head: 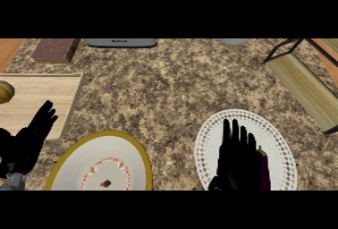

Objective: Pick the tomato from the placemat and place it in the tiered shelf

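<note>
A white lacy round placemat [214,129] lies at the lower right of the counter. My right hand [236,163] hovers over it, open, with straight fingers pointing away from me. A dark maroon, elongated object [264,167] shows along the hand's right side on the placemat, mostly hidden; I see no red round tomato, and I cannot tell whether the hand touches the object. The tiered shelf [307,87], a light wooden board in a black frame, stands at the far right. My left hand [30,138] rests open at the left edge, fingers up.
A yellow-rimmed white plate [135,152] with a printed ring pattern sits at the lower left. A wooden cutting board [46,96] holds a yellowish round thing [5,91]. A brown block [56,49] and a grey appliance [122,42] stand at the back.
</note>
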